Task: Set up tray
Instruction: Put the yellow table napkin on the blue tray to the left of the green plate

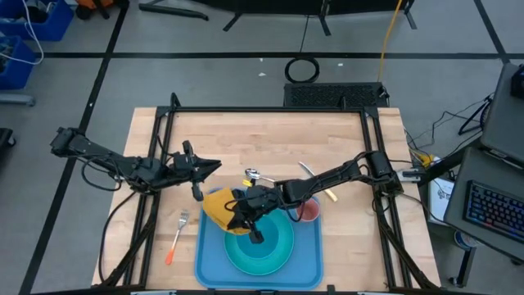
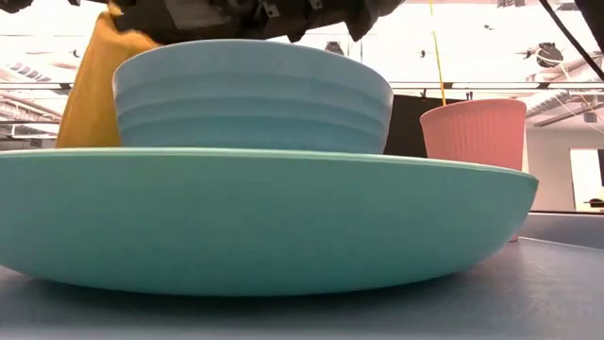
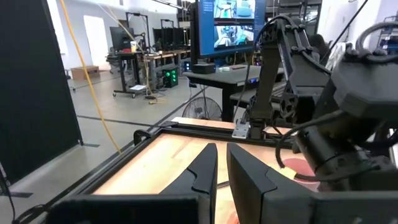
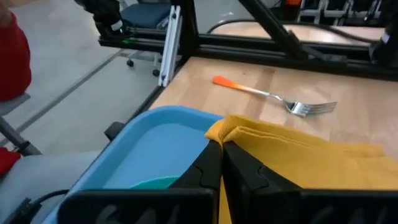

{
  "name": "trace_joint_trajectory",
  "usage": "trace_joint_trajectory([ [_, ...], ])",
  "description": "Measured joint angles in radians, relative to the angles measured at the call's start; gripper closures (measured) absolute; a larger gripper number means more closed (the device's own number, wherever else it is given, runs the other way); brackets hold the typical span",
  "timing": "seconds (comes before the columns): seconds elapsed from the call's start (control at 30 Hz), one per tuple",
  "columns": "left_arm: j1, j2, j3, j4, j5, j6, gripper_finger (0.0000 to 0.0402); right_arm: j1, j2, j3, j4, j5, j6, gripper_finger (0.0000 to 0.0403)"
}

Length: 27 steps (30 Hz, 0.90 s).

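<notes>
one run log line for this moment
task: set up tray | right gripper: shut on yellow napkin at blue tray edge | left gripper: slightly open, waiting over table | fork: off tray

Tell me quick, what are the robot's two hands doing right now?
Left gripper: slightly open, holding nothing, up above the table.
Right gripper: shut on the yellow napkin, at the edge of the blue tray.

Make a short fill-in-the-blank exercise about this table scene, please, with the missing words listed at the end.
1. The round turquoise plate lies on the blue ____.
2. On the plate stands a light blue ____.
3. The right tool is shut on the ____ napkin.
4. The fork with the orange handle lies on the wooden table, ____ the tray.

Missing words: tray; bowl; yellow; outside
</notes>
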<state>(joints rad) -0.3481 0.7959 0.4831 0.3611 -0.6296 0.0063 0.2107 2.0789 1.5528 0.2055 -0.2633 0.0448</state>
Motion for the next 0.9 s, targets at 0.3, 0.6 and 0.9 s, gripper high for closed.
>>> trace_joint_trajectory([
  [0.3,0.0,0.0,0.0,-0.034,0.0,-0.046,0.036,0.016,0.026,0.012,0.042,-0.002,-0.002,0.0403],
  [0.6,0.0,0.0,0.0,-0.047,-0.001,-0.062,0.036,0.031,0.048,0.012,0.119,-0.001,0.015,0.0403],
  [0.9,0.0,0.0,0.0,-0.051,-0.001,-0.064,0.036,0.038,0.053,0.012,0.143,0.002,0.023,0.0403],
])
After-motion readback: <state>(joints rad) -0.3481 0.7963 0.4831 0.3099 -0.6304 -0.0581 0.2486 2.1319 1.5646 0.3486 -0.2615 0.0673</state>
